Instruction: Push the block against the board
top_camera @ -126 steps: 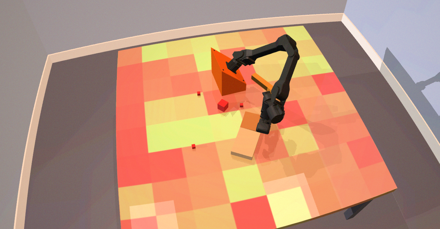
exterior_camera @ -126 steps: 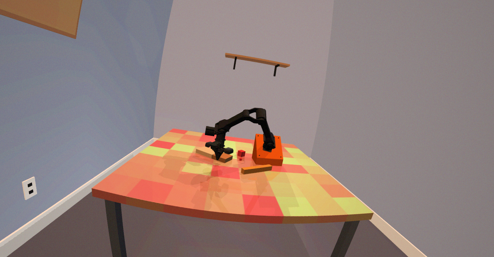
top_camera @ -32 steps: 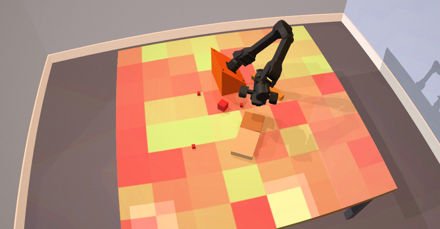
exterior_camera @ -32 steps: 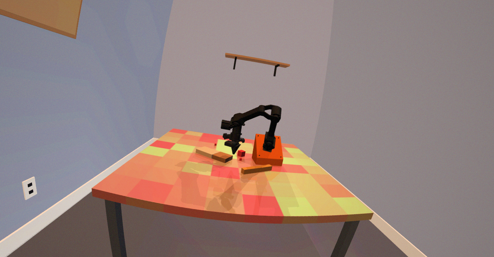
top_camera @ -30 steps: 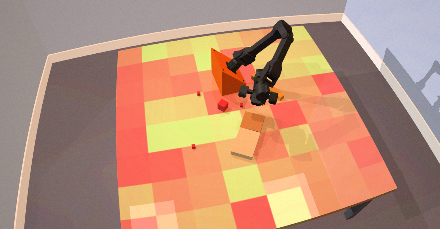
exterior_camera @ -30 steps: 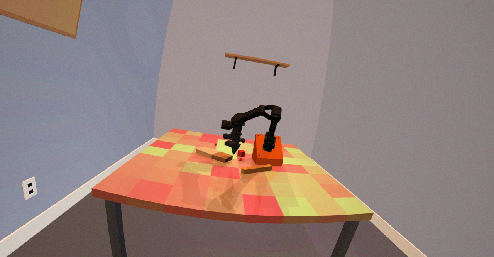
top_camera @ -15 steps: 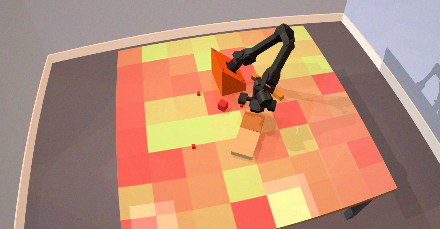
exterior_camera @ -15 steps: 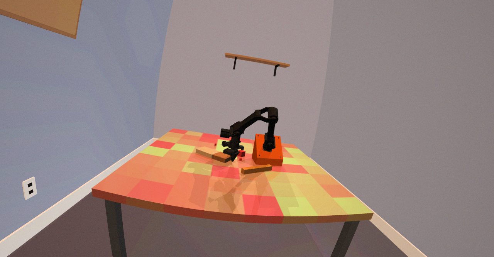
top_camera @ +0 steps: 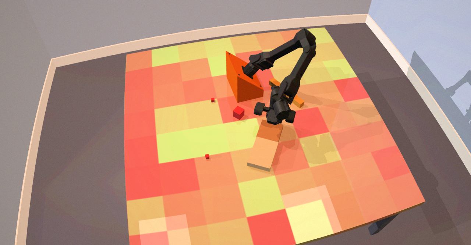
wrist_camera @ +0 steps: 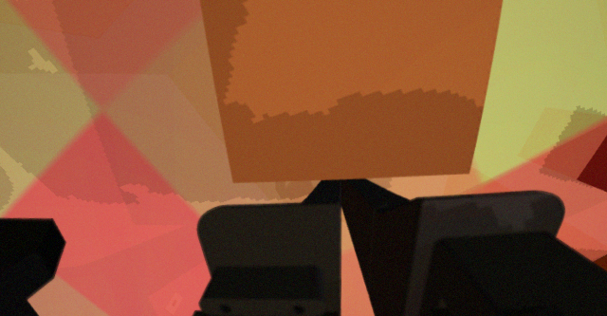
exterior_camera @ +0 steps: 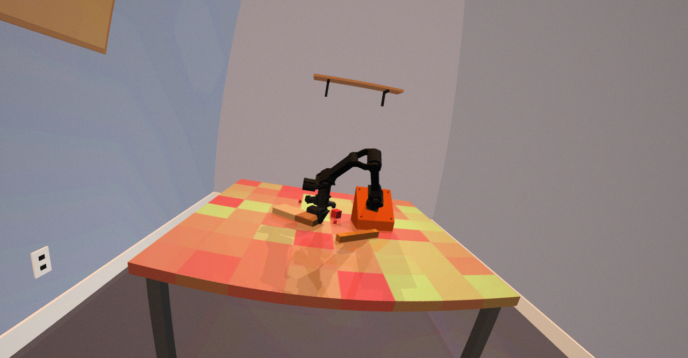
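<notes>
The square block, darker orange-brown, lies flat at the end of the board, which is lighter tan. A thin dark line shows between them in the top view; I cannot tell whether it is a small gap. Their long edges look about in line. My gripper is shut and empty, pointing down at the block's end away from the board. In the wrist view its tips are right by that end's edge; touch cannot be made out. The board is out of the wrist view.
A red cube lies beside the gripper, with small red cubes around. An orange bar lies behind the gripper near the orange arm base.
</notes>
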